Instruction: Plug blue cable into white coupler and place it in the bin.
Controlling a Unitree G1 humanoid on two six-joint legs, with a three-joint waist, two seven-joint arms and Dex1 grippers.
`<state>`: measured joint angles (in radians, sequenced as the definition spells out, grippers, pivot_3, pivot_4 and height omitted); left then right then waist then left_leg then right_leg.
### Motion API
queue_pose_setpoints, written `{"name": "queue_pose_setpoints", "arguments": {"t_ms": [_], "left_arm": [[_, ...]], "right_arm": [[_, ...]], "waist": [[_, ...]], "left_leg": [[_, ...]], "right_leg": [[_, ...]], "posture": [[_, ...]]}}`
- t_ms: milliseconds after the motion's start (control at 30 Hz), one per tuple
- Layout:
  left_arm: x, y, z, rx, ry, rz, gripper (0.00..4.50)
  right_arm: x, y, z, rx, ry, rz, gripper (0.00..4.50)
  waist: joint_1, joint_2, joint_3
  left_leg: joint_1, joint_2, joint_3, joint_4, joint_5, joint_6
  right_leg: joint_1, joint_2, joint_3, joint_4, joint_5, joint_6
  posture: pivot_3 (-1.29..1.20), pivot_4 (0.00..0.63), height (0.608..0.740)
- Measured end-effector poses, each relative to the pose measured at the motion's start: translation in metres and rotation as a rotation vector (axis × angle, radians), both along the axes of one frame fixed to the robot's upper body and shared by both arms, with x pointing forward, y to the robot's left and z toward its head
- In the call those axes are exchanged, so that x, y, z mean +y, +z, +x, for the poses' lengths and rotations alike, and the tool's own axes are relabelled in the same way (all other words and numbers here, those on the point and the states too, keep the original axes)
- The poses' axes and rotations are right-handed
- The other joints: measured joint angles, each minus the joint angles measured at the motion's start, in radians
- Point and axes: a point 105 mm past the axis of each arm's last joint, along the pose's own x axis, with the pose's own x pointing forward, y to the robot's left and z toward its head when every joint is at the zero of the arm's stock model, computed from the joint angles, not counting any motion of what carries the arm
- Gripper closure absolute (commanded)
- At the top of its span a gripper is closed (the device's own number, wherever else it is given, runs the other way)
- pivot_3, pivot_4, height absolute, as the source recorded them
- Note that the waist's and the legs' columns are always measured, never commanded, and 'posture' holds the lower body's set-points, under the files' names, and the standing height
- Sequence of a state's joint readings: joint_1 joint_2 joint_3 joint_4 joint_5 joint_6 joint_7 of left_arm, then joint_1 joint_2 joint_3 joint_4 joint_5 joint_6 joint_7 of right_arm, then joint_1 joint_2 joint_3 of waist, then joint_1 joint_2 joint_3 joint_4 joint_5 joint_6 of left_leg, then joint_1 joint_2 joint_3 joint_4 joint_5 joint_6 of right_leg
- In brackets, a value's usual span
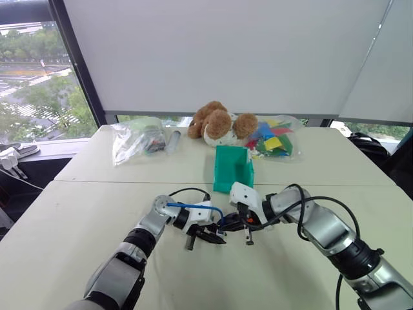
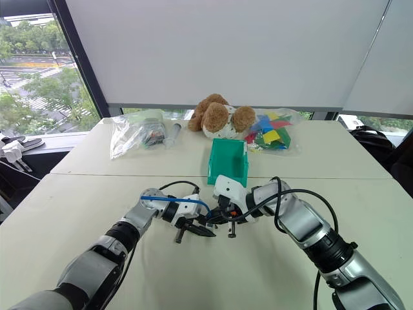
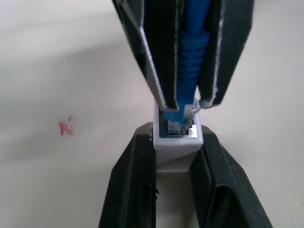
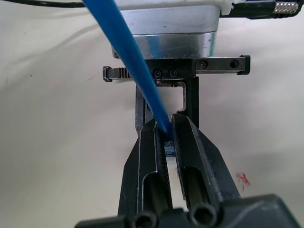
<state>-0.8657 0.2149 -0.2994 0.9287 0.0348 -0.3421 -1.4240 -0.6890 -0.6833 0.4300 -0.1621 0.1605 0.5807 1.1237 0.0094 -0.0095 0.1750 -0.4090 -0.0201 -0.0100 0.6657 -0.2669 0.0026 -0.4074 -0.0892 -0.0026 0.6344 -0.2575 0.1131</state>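
Note:
Above the table's near middle my two grippers meet tip to tip. My left gripper [image 3: 175, 137] is shut on the white coupler [image 3: 175, 154], a small white block with its socket facing the other gripper. My right gripper [image 4: 165, 126] is shut on the blue cable [image 1: 193, 206] just behind its plug [image 3: 189, 71]. The plug's tip sits at the mouth of the coupler's socket. From there the cable arcs back over my left wrist. The teal bin [image 1: 232, 169] stands just beyond both grippers, apart from them.
A plush dog [image 1: 216, 123] lies behind the bin. A clear bag [image 1: 137, 139] sits at the back left and a bag of coloured pieces [image 1: 274, 139] at the back right. A small red mark [image 3: 66, 127] is on the tabletop [image 1: 97, 213] under the grippers.

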Motion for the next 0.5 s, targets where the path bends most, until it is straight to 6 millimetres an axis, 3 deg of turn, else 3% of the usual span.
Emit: {"name": "queue_pose_setpoints", "arguments": {"t_ms": [500], "left_arm": [[0.003,-0.004,0.001,0.016,0.023,0.006,4.12]], "right_arm": [[0.004,-0.012,0.005,-0.011,0.057,-0.03,4.5]], "waist": [[-0.002,-0.002,-0.008]], "left_leg": [[0.004,0.001,0.0,0.0,0.0,0.0]], "right_leg": [[0.004,0.001,0.0,0.0,0.0,0.0]], "posture": [[0.0,0.15,0.74]]}}
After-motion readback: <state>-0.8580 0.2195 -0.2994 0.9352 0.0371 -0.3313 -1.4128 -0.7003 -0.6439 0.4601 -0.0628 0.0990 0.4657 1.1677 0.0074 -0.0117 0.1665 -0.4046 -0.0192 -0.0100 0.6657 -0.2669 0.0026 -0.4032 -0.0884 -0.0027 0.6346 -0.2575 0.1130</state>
